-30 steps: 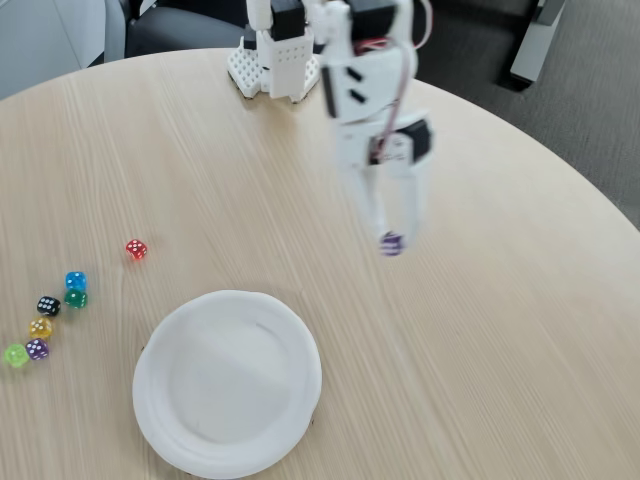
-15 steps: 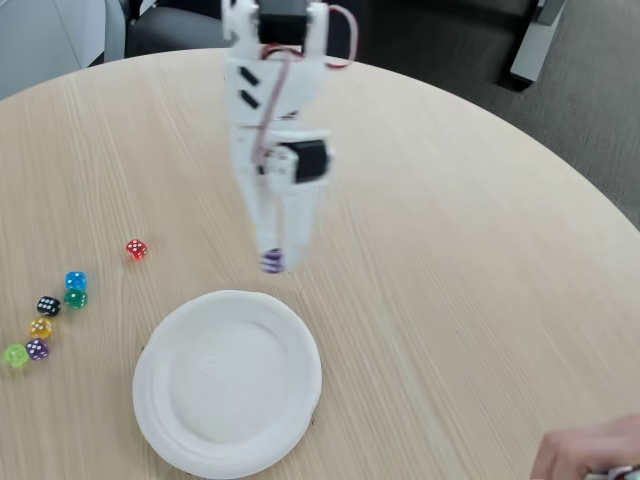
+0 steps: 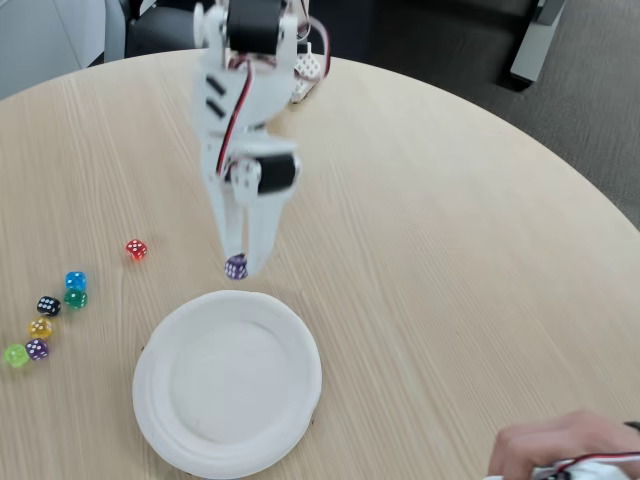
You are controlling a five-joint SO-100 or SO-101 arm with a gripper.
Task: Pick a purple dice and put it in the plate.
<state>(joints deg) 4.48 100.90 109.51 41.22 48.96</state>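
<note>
Purple dice sits pinched between the two white fingertips of the pincer, which is clamped on it just beyond the far rim of the plate; the cube hangs well above the wood. Nearest the camera, at the bottom right corner, a person's hand rests at the edge of the round wooden surface. The plate, white with a raised rim, lies at the near centre-left, its bowl bare. To its left, at the near left edge, lies a small cluster of dice: a light green one touching a second purple die, a yellow one just beyond them, then a black one, a dark green one and a blue one close together. A red die lies alone farther in, between the cluster and the pincer. The white arm rises from the pincer toward the far side, tilted slightly, with red and black wires along it and a dark motor on its right flank. Its white base stands at the far edge.
</note>
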